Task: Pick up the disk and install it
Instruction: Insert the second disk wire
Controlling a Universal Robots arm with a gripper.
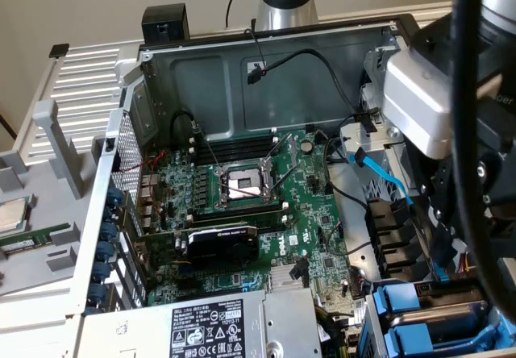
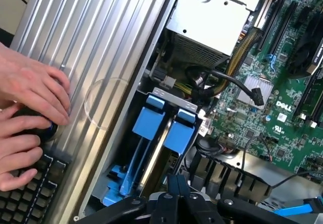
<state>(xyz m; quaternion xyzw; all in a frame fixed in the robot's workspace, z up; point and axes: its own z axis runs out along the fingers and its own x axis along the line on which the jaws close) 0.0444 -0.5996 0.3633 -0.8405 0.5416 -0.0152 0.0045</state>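
Right now my jaws are clenched together with nothing between them, the two black fingers pressed flat against each other. They hang just above the drive bay at the corner of the open case.

Two blue carriers sit side by side in that bay. From the wrist view I see their blue tabs standing up next to each other, with a thin strip of grey metal between the blue rails, which I take for the edge of the disk. So the disk sits down in the bay, directly under my jaws, and not in my grip. In the exterior view the same blue carriers show at the case's lower corner on the exterior view's right, with my arm looming over them.

Inside the case lies the green motherboard with its bare CPU socket and a black graphics card. A silver power supply fills the near end, beside the bay. A blue cable runs down along the case wall near my arm.

Outside the case, a person's hands rest on a dark round object beside a black keyboard, next to the ribbed silver panel.
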